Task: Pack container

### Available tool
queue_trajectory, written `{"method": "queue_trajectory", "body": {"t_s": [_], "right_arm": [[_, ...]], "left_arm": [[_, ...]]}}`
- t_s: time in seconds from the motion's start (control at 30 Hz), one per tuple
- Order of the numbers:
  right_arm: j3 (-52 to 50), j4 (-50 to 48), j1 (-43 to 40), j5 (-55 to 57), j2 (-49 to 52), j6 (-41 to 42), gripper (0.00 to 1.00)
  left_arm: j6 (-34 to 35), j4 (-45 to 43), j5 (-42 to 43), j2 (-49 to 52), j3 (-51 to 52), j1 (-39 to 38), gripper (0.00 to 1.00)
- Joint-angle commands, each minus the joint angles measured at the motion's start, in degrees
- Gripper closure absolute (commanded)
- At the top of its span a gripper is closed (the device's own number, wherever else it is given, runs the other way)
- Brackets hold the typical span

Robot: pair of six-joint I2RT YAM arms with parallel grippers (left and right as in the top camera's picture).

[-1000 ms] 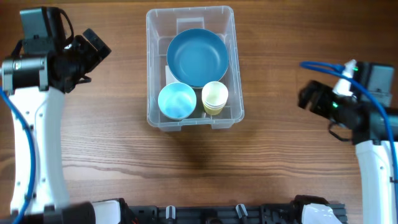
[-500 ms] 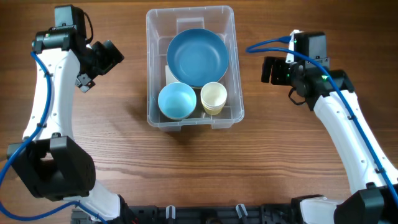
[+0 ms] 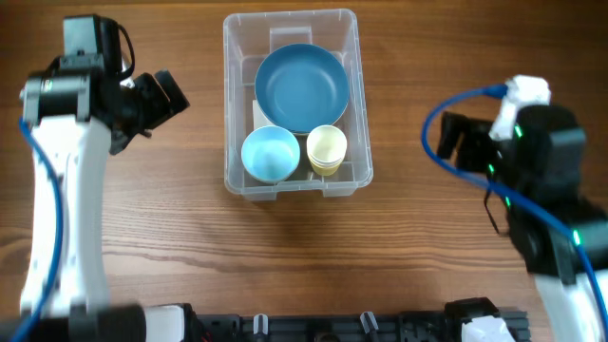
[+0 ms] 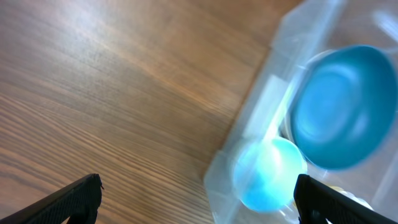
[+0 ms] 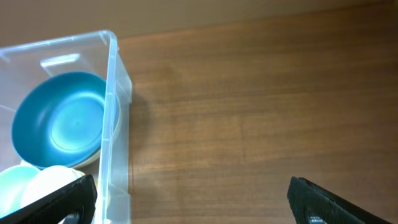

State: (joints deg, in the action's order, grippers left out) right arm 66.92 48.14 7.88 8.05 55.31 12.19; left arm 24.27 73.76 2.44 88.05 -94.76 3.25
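The clear plastic container (image 3: pixel 234 114) stands at the table's middle back. In it lie a large blue bowl (image 3: pixel 301 87), a light blue bowl (image 3: pixel 270 153) and a pale yellow cup (image 3: pixel 327 149). My left gripper (image 3: pixel 166 95) is open and empty, left of the container. In the left wrist view its fingertips (image 4: pixel 199 202) frame bare wood, with the container (image 4: pixel 261 112) and the bowls to the right. My right gripper (image 3: pixel 454 140) is open and empty, right of the container. Its wrist view (image 5: pixel 193 199) shows the container (image 5: pixel 118 124) at the left.
The wooden table (image 3: pixel 304 247) stretches around the container. A dark rail (image 3: pixel 313 325) runs along the front edge. A blue cable (image 3: pixel 446 104) loops off the right arm.
Both arms have swung: the left gripper stays left of the container, the right gripper has risen, still to the right of it. Things in the container have not moved.
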Motion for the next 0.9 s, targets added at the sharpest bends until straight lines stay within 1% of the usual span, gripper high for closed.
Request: {"method": "queue_trajectory", "body": {"t_s": [0.0, 0.1, 0.17, 0.2, 0.27, 0.37, 0.4, 0.5, 0.6, 0.7, 0.8, 0.83, 0.87], "right_arm": [[-5.8, 0.9, 0.2, 2.2, -9.2, 3.6, 0.0], [-11.1, 2.8, 0.2, 2.2, -15.9, 4.6, 0.0], [-15.3, 5.0, 0.2, 2.1, -19.6, 6.0, 0.0], [-17.0, 5.9, 0.2, 2.1, -20.7, 6.2, 0.01], [-18.2, 6.4, 0.2, 2.0, -21.4, 9.2, 0.01], [-18.3, 8.5, 0.2, 2.1, -21.5, 10.6, 0.02], [-18.3, 8.9, 0.1, 2.1, -21.5, 10.6, 0.02], [-18.3, 8.9, 0.2, 2.5, -21.5, 10.4, 0.02], [-18.9, 8.1, 0.2, 3.7, -22.7, 10.3, 0.04], [-21.1, 6.4, 0.2, 3.8, -25.5, 10.4, 0.04], [-25.1, 5.7, 0.2, 3.8, -30.2, 10.7, 0.05], [-25.6, 5.3, 0.2, 3.8, -30.9, 11.9, 0.05], [-25.6, 5.3, 0.2, 3.8, -30.9, 11.9, 0.02]], "left_arm": [[1.9, 0.9, -6.6, -10.3, 0.1, -4.6, 0.0], [2.7, 0.7, -6.6, -18.8, 2.6, -7.3, 0.0], [4.7, 0.7, -6.6, -25.0, 7.0, -9.6, 0.0], [6.3, 0.6, -6.4, -28.2, 10.1, -11.2, 0.0], [6.4, 0.5, -6.4, -32.0, 14.4, -13.2, 0.0], [6.4, -0.2, -7.6, -39.2, 22.8, -15.0, 0.0], [6.2, -1.5, -8.1, -41.7, 25.7, -15.1, 0.0], [6.0, -9.1, -8.3, -53.3, 37.4, -15.1, 0.0], [6.0, -12.6, -8.3, -63.1, 46.1, -15.1, 0.0], [5.8, -13.7, -8.1, -67.2, 50.5, -15.1, 0.0], [5.8, -16.0, -8.1, -68.5, 53.4, -15.1, 0.0], [5.8, -16.2, -8.3, -68.5, 54.0, -15.1, 0.0], [6.0, -16.3, -8.3, -68.5, 54.3, -15.1, 0.0]]}}
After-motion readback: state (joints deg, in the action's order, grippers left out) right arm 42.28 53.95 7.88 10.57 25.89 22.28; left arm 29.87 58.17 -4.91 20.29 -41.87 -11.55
